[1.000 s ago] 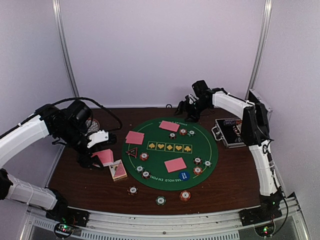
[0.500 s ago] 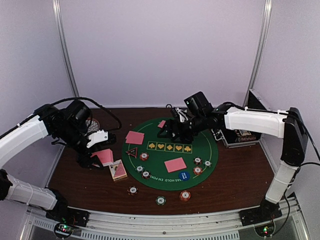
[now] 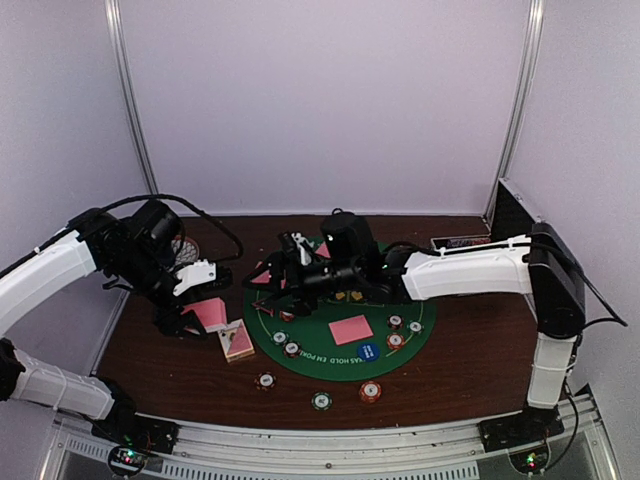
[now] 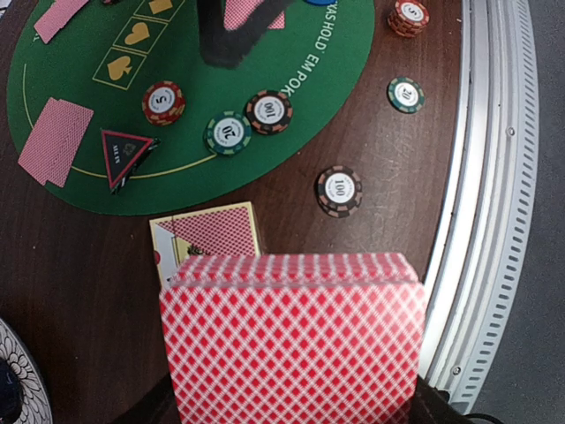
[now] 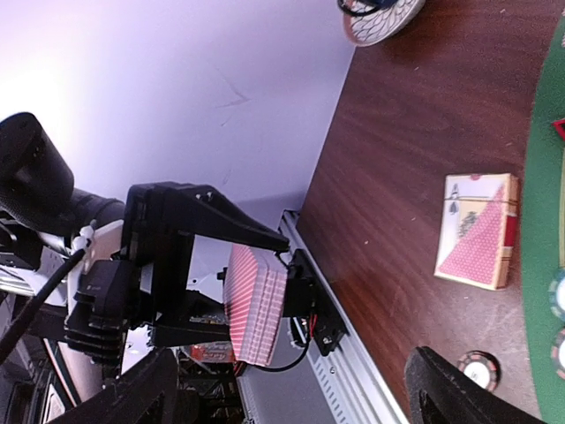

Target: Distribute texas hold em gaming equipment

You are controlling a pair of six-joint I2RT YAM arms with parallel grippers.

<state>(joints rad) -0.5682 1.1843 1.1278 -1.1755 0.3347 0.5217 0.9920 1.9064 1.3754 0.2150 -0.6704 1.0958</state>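
Observation:
My left gripper [image 3: 205, 312] is shut on a deck of pink-backed playing cards [image 4: 291, 344], held above the table left of the green mat [image 3: 410, 290]. The deck [image 5: 256, 305] also shows edge-on in the right wrist view, clamped between the left jaws. My right gripper [image 3: 277, 265] reaches left across the mat, open and empty, its fingertips [image 5: 455, 393] pointing at the deck from a short way off. Dealt cards [image 3: 350, 329] lie face down on the mat. Striped poker chips [image 3: 292, 349] sit on the mat, and more chips [image 3: 321, 401] lie on the wood near the front.
A card box [image 3: 236, 342] lies flat below the left gripper. A triangular marker [image 4: 119, 157] and a blue round button [image 3: 368, 350] rest on the mat. The metal case [image 3: 505, 215] stands at the far right. A patterned disc [image 5: 380, 18] lies at the back left.
The right arm has swung from the mat's far right side across to its left edge, toward the left gripper, its jaws opening wider. The left arm and deck have stayed put.

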